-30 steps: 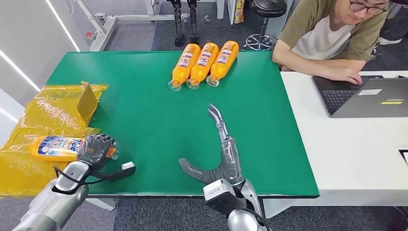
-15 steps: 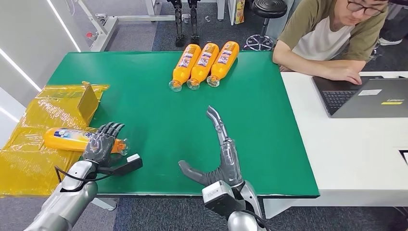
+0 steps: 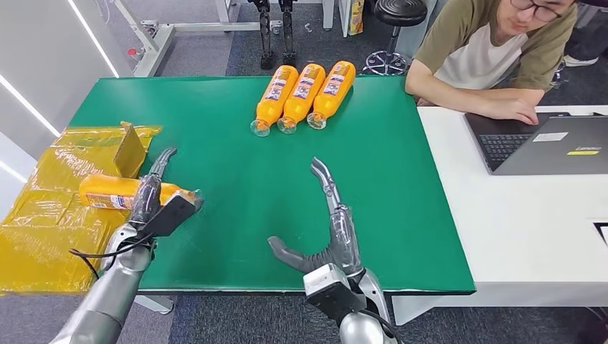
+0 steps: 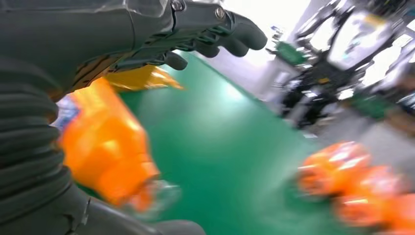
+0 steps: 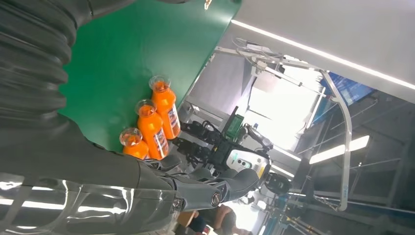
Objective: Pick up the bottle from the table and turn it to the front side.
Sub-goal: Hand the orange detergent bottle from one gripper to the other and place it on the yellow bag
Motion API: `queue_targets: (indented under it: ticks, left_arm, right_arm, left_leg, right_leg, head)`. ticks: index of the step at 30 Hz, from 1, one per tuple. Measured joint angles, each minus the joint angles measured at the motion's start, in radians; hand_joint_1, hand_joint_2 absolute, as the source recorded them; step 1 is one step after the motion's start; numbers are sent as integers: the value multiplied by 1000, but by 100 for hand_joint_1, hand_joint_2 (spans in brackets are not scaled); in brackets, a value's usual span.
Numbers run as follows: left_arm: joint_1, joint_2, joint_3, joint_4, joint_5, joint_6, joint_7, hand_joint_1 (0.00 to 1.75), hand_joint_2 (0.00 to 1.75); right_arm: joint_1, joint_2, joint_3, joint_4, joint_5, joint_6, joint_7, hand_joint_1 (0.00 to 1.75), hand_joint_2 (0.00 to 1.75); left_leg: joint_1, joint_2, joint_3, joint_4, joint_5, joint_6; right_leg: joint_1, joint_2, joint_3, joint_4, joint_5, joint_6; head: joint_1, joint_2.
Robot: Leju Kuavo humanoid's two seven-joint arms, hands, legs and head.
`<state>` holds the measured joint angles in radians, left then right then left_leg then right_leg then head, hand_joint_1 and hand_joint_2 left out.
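At the far left, crinkled yellow plastic sheeting (image 3: 43,222) covers the corner of the green surface (image 3: 236,165), with a small cardboard piece (image 3: 131,149) standing on it. The bottle (image 3: 115,192) lies on its side across the sheeting's edge, and the left hand (image 3: 152,197) is open above its cap end, fingers stretched over the top; the blurred left wrist view shows the orange body lying free below the open hand. It looks like a filled plastic detergent bottle: fairly stiff, with some weight, and smooth enough to slip while turning, so a hold around the middle of the body would probably be steadier. Bare green lies toward the centre, giving room to turn it. The right hand (image 3: 326,222) rests open there, holding nothing. Three more orange bottles (image 3: 305,92) lie together near the far edge, well apart, and a person (image 3: 495,57) works at a laptop (image 3: 552,143) on the right.
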<state>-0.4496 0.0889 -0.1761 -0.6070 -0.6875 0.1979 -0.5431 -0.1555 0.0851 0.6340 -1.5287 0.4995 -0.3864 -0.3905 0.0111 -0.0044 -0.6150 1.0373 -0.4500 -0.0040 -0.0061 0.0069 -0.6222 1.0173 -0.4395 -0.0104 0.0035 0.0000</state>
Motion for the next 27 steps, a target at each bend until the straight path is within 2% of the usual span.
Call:
queue_targets:
  ticks: [5, 9, 13, 18, 22, 27]
  left_arm:
    - [75, -24, -2, -257, 273, -110, -45, 0, 175]
    - [133, -53, -29, -476, 463, -129, -82, 0, 175]
    - [193, -112, -79, -672, 633, -55, -119, 0, 175]
    - [281, -197, -159, -834, 821, 75, -153, 0, 175]
    - [343, -248, -197, -909, 839, 116, -159, 0, 175]
    - [389, -280, -221, -970, 759, 146, -159, 0, 175]
  right_arm:
    - [-14, 0, 0, 20, -32, 2, -5, 0, 175]
    - [-29, 0, 5, 36, -66, 0, -16, 0, 175]
    - [-34, 0, 14, 44, -94, -23, -25, 0, 175]
    - [-13, 0, 17, 24, -117, -56, -37, 0, 175]
    - [17, 2, 17, -11, -136, -67, -43, 0, 175]
    - [48, 6, 17, -50, -151, -70, -49, 0, 175]
  left_leg:
    - [0, 0, 0, 0, 0, 0]
    - [0, 0, 0, 0, 0, 0]
    - [-1, 0, -1, 0, -1, 1]
    - [-1, 0, -1, 0, -2, 3]
    - [-1, 0, -1, 0, -3, 3]
    - [0, 0, -1, 0, -3, 2]
  right_leg:
    - [0, 0, 0, 0, 0, 0]
    - [0, 0, 0, 0, 0, 0]
    - [0, -1, 0, -1, 0, 1]
    - [0, -1, 0, -1, -1, 1]
    - [0, 0, 0, -1, -1, 2]
    - [0, 0, 0, -1, -2, 2]
  head:
    - [0, 0]
    - [0, 0]
    - [0, 0]
    - [0, 0]
    - [0, 0]
    - [0, 0]
